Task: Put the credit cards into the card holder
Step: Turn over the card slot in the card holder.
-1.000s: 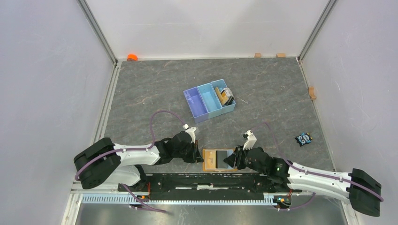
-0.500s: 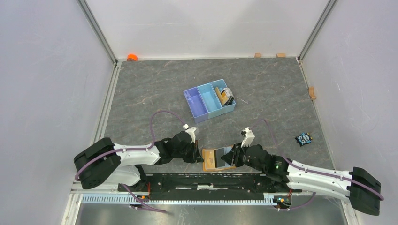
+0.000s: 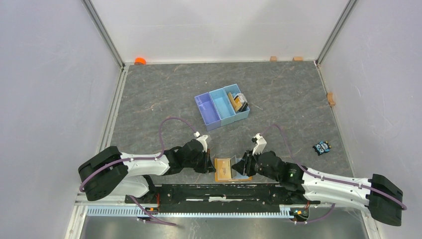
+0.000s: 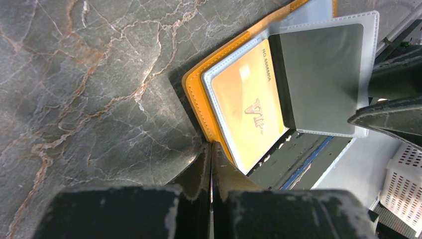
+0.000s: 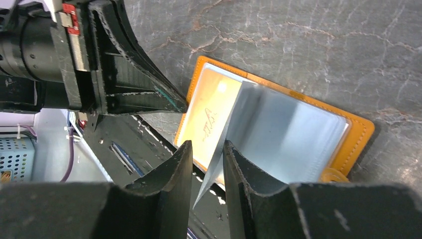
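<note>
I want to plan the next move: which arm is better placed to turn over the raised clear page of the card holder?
Right. The clear page stands between the right end effector's fingers. The left end effector is shut, at the card holder's orange edge.

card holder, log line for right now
card holder open | gold card pocketed | left tool shut at its edge | right tool straddles raised sleeve

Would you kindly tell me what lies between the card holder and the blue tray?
Nothing: the top view shows bare grey table between the card holder and the blue tray.
</note>
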Tool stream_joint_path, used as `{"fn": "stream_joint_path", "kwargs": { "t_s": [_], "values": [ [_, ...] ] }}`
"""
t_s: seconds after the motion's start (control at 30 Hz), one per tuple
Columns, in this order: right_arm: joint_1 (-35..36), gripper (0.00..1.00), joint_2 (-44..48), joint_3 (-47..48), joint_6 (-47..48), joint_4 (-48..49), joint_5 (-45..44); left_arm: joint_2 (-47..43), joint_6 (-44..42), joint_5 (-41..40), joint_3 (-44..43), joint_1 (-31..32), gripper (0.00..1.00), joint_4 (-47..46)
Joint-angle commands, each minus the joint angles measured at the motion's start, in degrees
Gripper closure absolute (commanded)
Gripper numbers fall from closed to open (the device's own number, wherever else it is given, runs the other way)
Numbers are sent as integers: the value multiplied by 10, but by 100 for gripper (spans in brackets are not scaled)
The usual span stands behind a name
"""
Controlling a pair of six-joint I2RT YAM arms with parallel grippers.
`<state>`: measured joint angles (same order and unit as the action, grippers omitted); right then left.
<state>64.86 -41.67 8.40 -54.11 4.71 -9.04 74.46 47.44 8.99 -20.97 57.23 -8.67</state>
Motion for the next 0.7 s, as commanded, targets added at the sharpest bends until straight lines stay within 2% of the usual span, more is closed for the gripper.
{"fn": "stream_joint_path", "kwargs": {
  "t_s": [0.0,0.23,0.5,0.57,0.67],
  "values": [
    [4,67,-18,51,28,4,-1,7,-6,-26,-7,2,98,16],
    [5,66,-54,80,45,-7,0,12,-8,-25,-16,2,98,16],
    [14,66,-126,66,37,56,36,2,-10,-30,-15,-2,98,21],
    [18,66,-133,74,43,51,30,-18,-10,-32,-8,-8,92,29],
    [18,62,-117,104,66,5,-8,-59,-14,-31,0,-22,74,61]
  ]
}}
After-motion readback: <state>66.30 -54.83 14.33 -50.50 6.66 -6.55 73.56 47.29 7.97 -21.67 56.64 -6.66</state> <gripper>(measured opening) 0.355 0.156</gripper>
